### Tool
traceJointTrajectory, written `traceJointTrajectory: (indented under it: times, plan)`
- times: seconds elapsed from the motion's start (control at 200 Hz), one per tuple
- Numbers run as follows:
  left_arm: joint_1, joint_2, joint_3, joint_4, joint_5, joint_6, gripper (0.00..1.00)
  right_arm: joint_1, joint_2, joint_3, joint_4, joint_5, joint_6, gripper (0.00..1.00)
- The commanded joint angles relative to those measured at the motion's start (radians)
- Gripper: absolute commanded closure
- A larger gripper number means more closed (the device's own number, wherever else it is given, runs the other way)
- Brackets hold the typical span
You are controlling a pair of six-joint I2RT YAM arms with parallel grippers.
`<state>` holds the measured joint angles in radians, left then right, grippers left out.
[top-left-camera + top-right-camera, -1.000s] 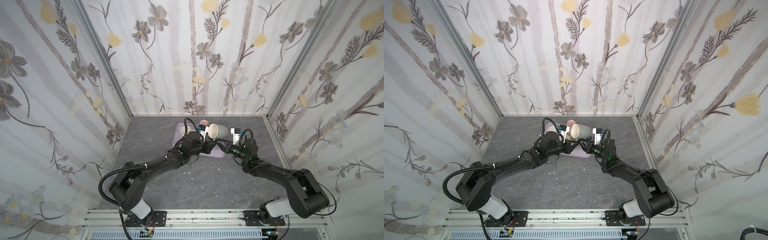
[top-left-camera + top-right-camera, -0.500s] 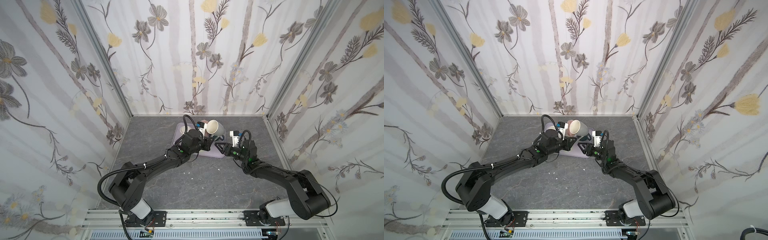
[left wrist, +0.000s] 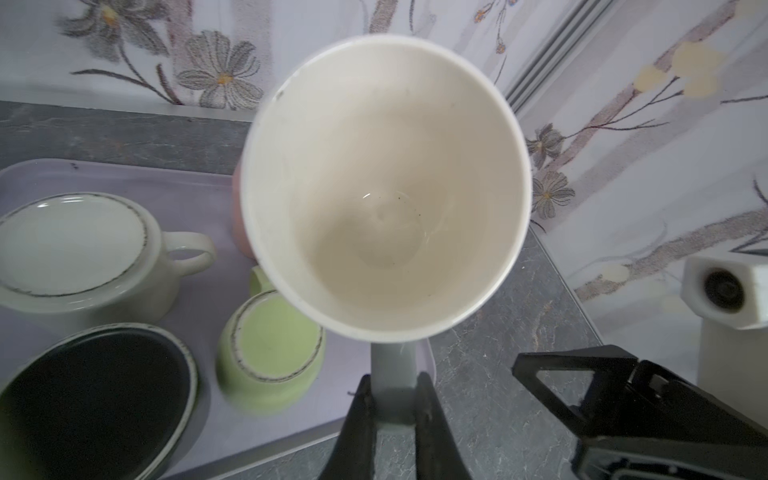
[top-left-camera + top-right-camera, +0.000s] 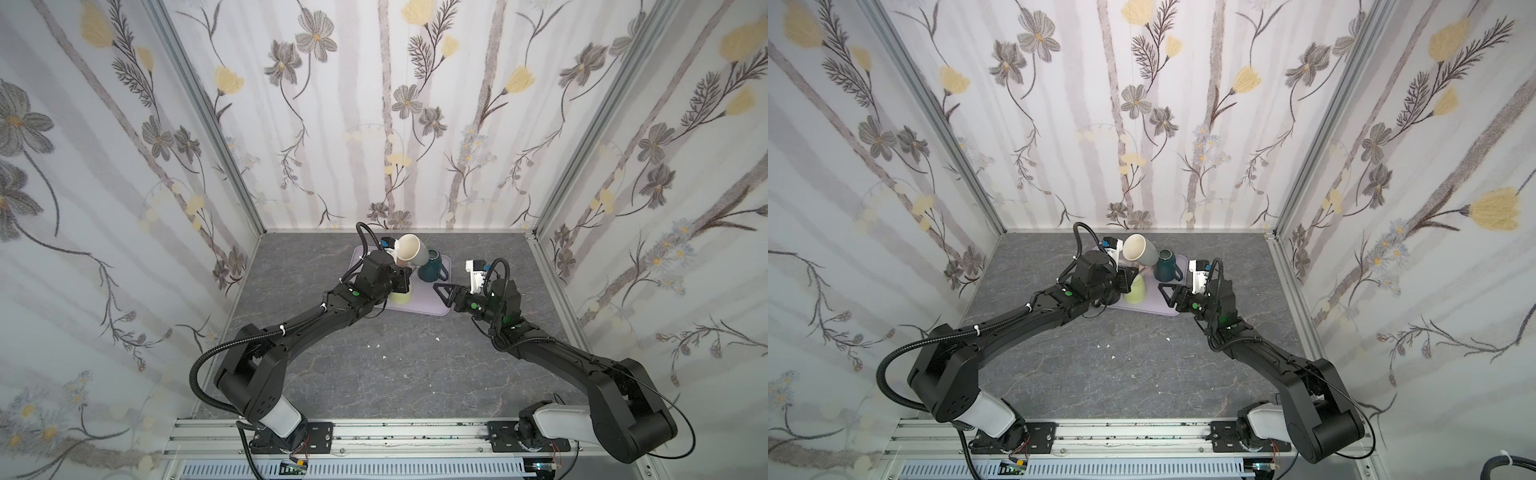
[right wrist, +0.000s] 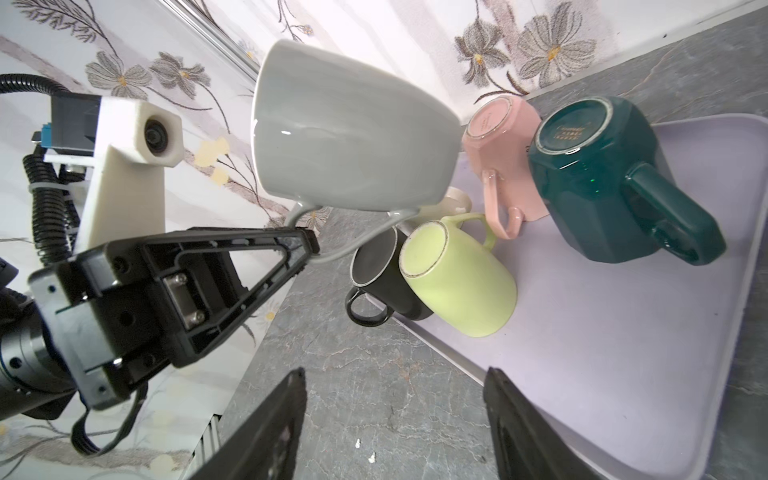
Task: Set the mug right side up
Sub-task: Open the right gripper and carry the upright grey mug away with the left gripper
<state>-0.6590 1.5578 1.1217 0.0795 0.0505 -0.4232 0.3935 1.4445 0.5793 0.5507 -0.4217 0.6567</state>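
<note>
Change since a second ago: my right pincer (image 5: 395,374) has let go of the grey mug (image 5: 349,141) and backed off to the right. Its jaws are now wide and hold nothing, low over the desk (image 4: 415,374) by the near corner of the tray (image 5: 623,353).

The left pincer (image 3: 392,384) has the mug alone, pinched narrow on the handle, which hangs under the body. The mug has drifted a little toward the back wall. It hangs in the air over the back of the tray, above the pink mug (image 5: 498,137) and just beside the teal mug (image 4: 430,266).

In both top views its long axis is tilted, not upright. The mouth is the higher end and looks up and to the left (image 4: 409,248) (image 4: 1136,247), while the base points down toward the teal mug. The green mug (image 3: 270,357) sits upside down on the tray below.
</note>
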Motion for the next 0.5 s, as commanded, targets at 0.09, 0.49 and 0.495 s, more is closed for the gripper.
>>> traceJointTrajectory:
  times: [0.09,0.49,0.495]
  plan:
    - [0.068,-0.060,0.029,-0.080,-0.042,0.025,1.00,-0.001,-0.044,0.028,-0.185,0.171,-0.108,0.23]
    - [0.257,-0.195,-0.013,-0.339,-0.130,0.017,1.00,-0.002,-0.085,-0.011,-0.249,0.300,-0.165,0.17]
    - [0.258,-0.195,-0.013,-0.340,-0.131,0.016,1.00,-0.001,-0.085,-0.011,-0.250,0.299,-0.164,0.17]
